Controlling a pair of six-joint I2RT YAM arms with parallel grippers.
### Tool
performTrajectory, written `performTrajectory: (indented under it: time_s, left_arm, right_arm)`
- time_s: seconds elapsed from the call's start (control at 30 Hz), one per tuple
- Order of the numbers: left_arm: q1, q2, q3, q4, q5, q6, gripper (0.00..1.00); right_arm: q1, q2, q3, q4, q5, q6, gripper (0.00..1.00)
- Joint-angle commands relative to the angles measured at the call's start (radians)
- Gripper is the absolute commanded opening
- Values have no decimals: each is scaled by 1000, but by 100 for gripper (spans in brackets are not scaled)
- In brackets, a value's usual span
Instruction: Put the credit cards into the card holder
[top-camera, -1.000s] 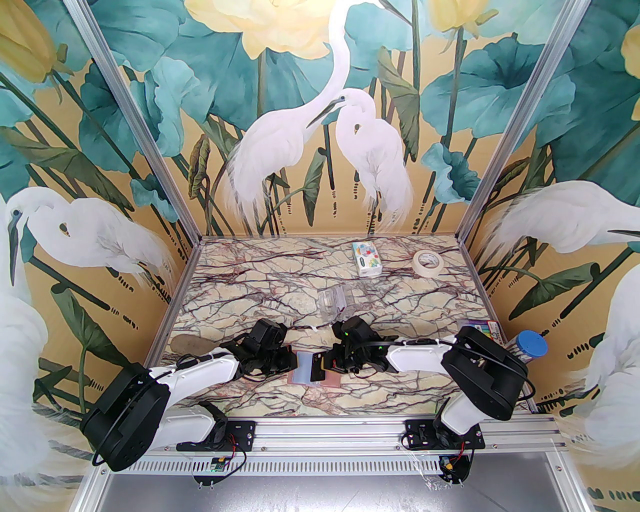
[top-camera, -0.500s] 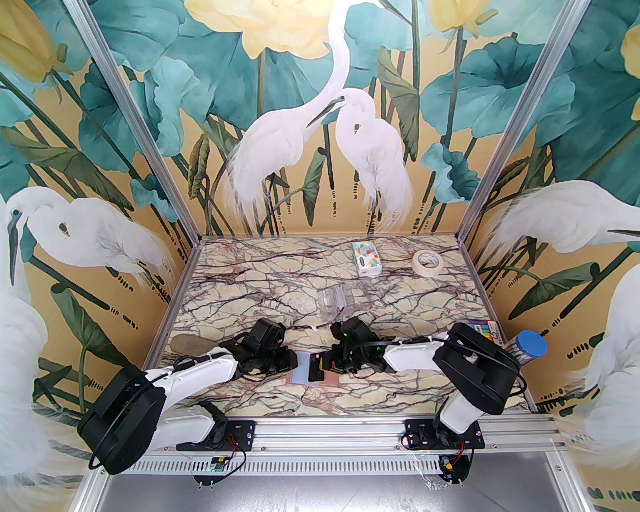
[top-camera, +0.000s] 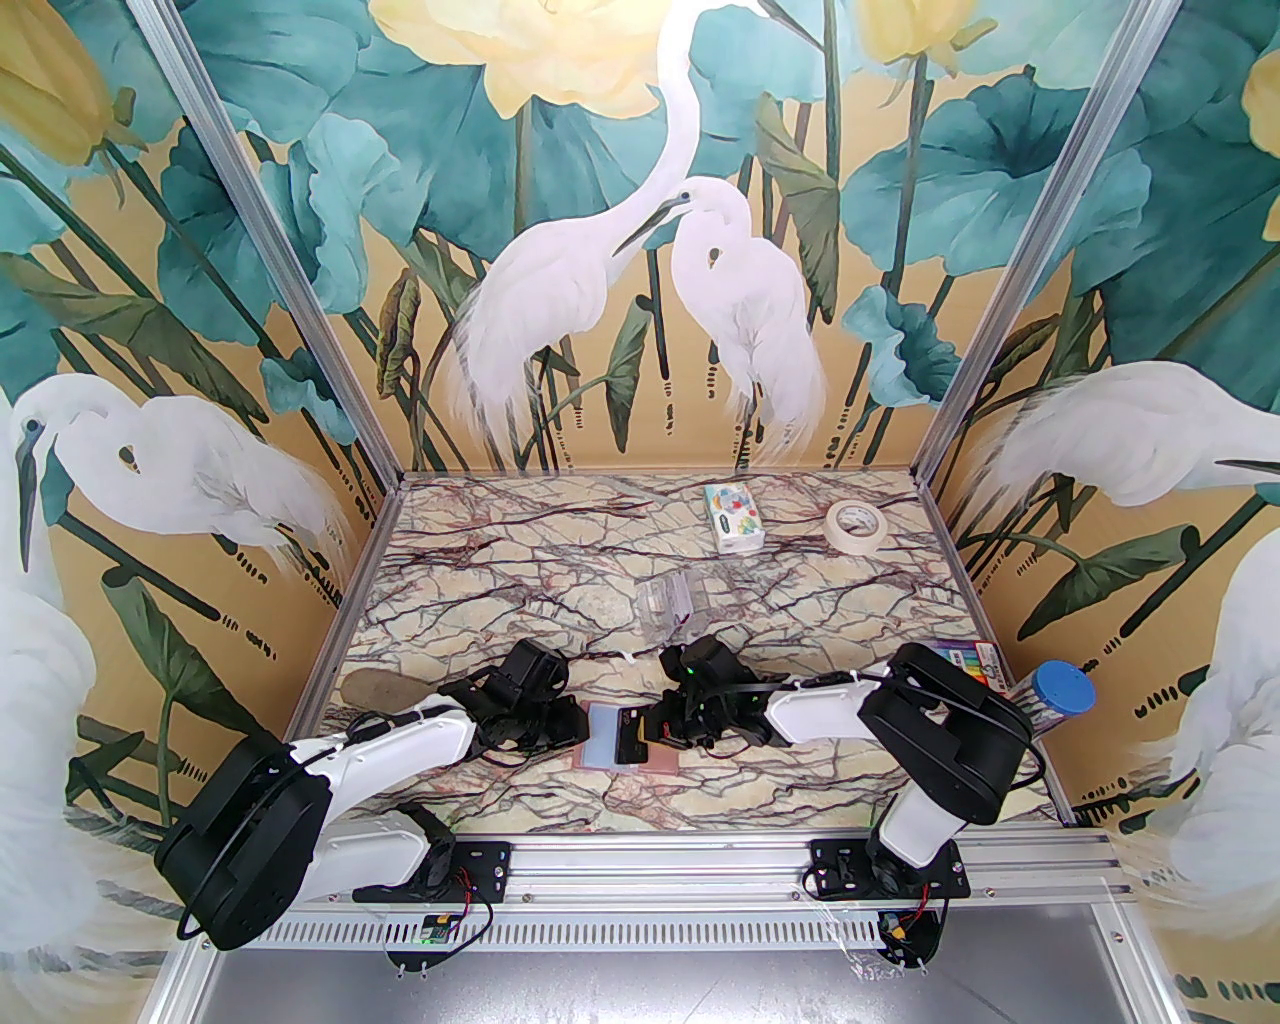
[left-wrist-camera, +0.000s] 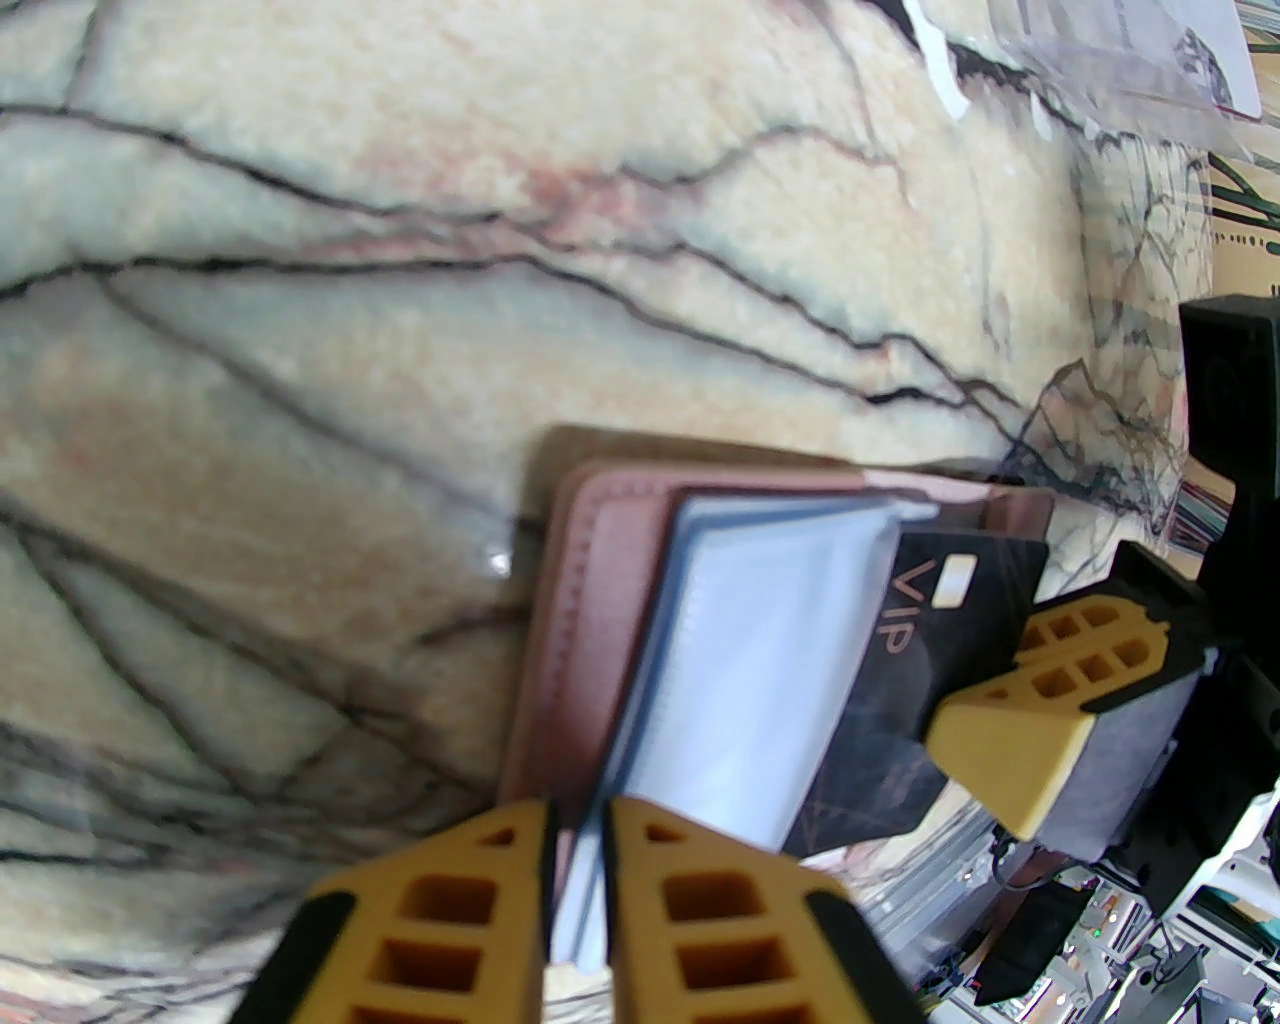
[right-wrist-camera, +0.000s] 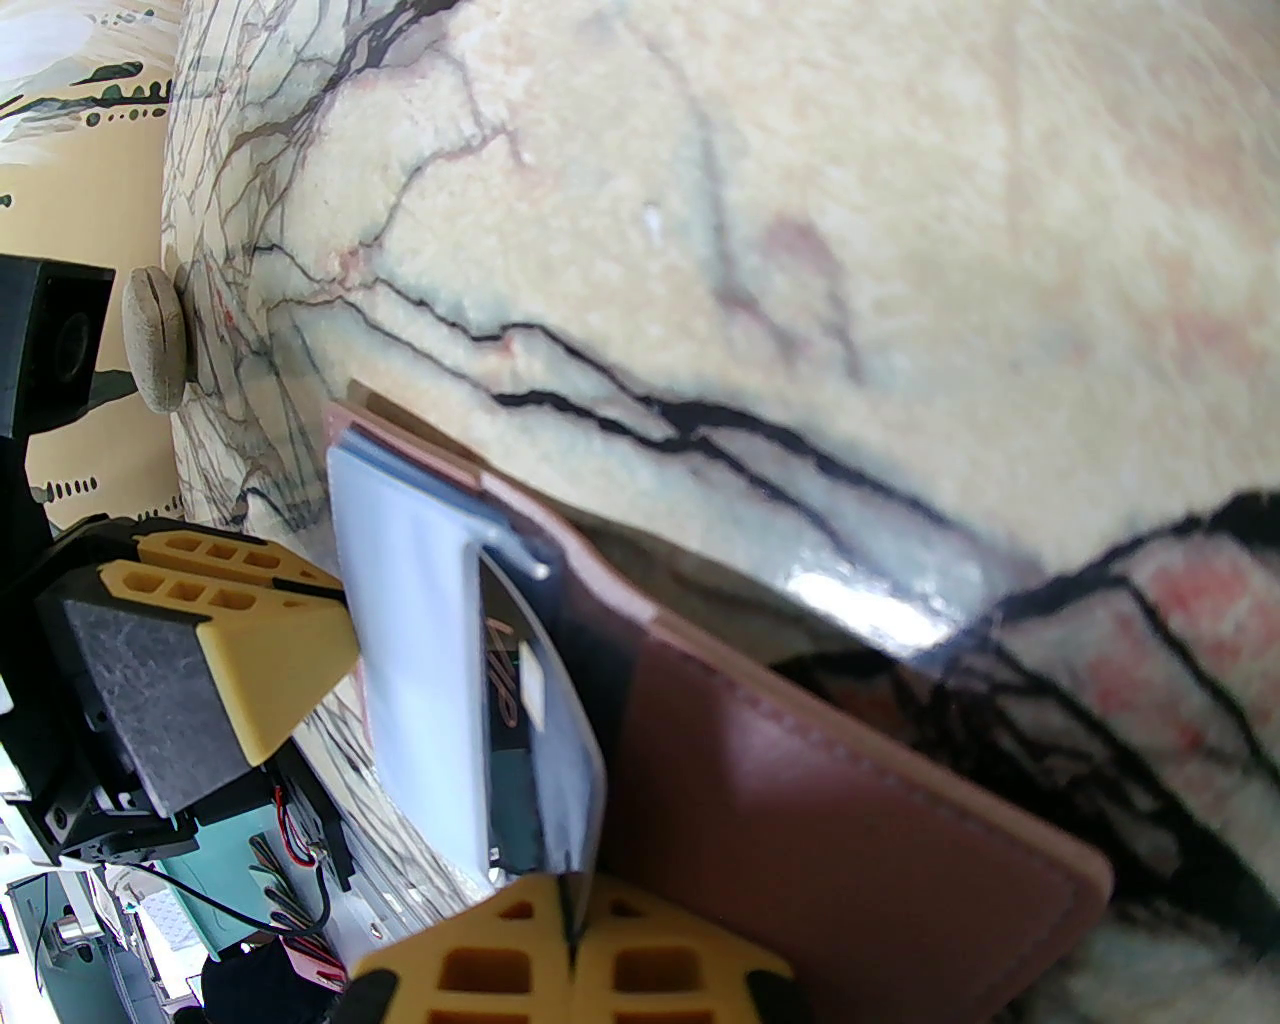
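Observation:
The dusty-pink card holder (top-camera: 662, 766) lies open on the marble near the front edge, its pale clear sleeves (left-wrist-camera: 760, 660) fanned up. My left gripper (left-wrist-camera: 578, 815) is shut on the edge of those sleeves from the left. My right gripper (right-wrist-camera: 573, 885) is shut on a black credit card (left-wrist-camera: 900, 700) printed "VIP". The card's far end sits inside a sleeve (right-wrist-camera: 505, 700). In the top view the left gripper (top-camera: 583, 725) and right gripper (top-camera: 652, 730) face each other across the holder, the black card (top-camera: 635, 742) between them.
A clear plastic stand (top-camera: 668, 600) stands just behind the grippers. A tissue pack (top-camera: 735, 518) and a tape roll (top-camera: 857, 524) lie at the back. A blue-capped container (top-camera: 1062, 690) and a colourful box (top-camera: 965, 658) sit at the right edge, a flat stone (top-camera: 385, 690) at the left.
My right arm has shifted left, carrying the black card further across the sleeves. The left gripper has loosened and closed again on the sleeves, staying nearly in place.

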Motion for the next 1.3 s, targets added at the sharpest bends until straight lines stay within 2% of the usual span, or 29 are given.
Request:
performTrajectory:
  time_s: [0.0, 0.9, 1.2, 1.27]
  left_arm:
    - [-8, 34, -14, -29, -27, 11, 13]
    - [-15, 57, -21, -7, -25, 8, 10]
    - [-16, 56, -21, -7, -26, 8, 10]
    - [-15, 59, -20, -14, -27, 9, 10]
  right_arm:
    - [7, 46, -24, -89, 50, -4, 0]
    - [35, 75, -9, -59, 46, 37, 0]
    - [36, 45, 11, -113, 54, 31, 0]
    - [35, 28, 17, -129, 56, 29, 6]
